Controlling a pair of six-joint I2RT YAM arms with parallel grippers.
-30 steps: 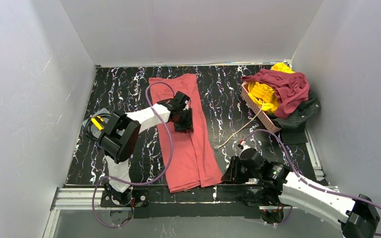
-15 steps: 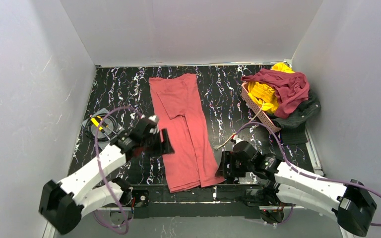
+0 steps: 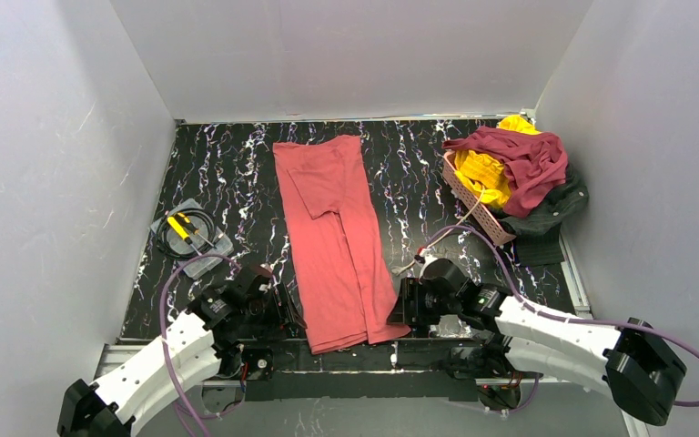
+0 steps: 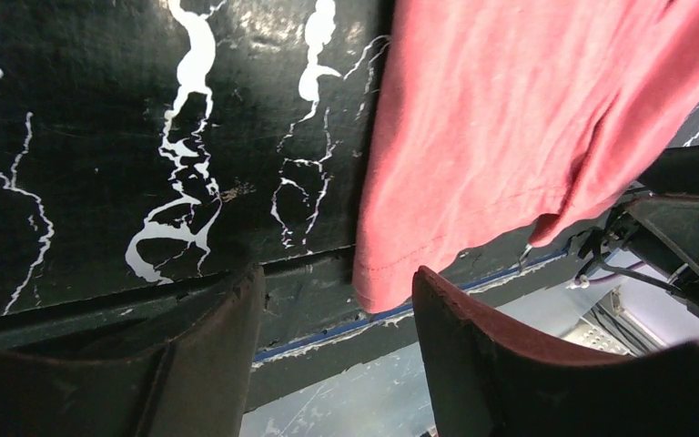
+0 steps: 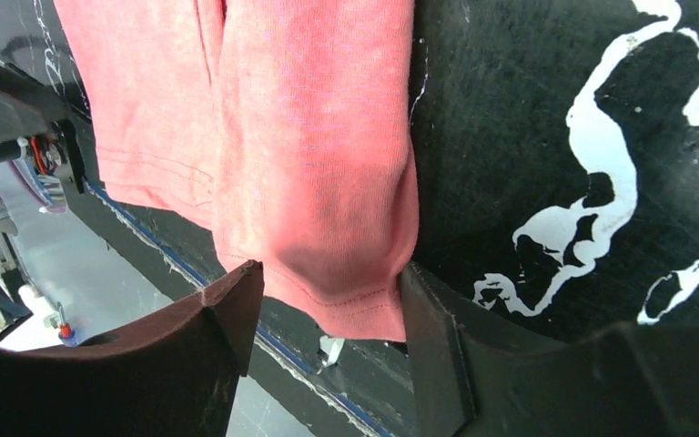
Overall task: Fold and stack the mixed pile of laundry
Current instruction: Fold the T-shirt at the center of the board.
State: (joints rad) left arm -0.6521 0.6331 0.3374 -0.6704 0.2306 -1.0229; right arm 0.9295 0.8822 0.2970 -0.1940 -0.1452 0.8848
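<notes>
Left arm has swung off the middle of the garment and down to the near table edge. Right gripper has crept in toward the hem. Cloth is unchanged.

Top view: salmon-red garment (image 3: 332, 228) lies flat mid-table (image 3: 227, 164), folded into a long strip, its near hem hanging over the near edge. Left gripper (image 3: 284, 309) sits just beside the near-left hem corner, right gripper (image 3: 397, 308) just beside the near-right one. Rest of the laundry pile is far right: maroon garment (image 3: 521, 157) over yellow garment (image 3: 481, 173), with charcoal garment (image 3: 553, 211) under both, against the pink basket (image 3: 473, 205). Cream cord (image 3: 437, 238) runs from the basket toward the right gripper. Jaw state is unreadable from up here.

Left wrist: fingers (image 4: 200, 364) are spread with nothing pinched. Hem corner droops past the table edge into the gap, close to one finger.

Right wrist: fingers (image 5: 209, 337) are spread wide, the doubled hem corner between them and not clamped. Can't tell whether a pad touches cloth.

Handling, as a judgement: thin jersey, light and limp, and the layers will likely slide apart. Best hold looks like the stitched hem corners, all layers, both sides together.

Hidden: charcoal is mostly buried. How much of the pile sits inside the basket is unclear. Wrist views cut off everything past the hem.
</notes>
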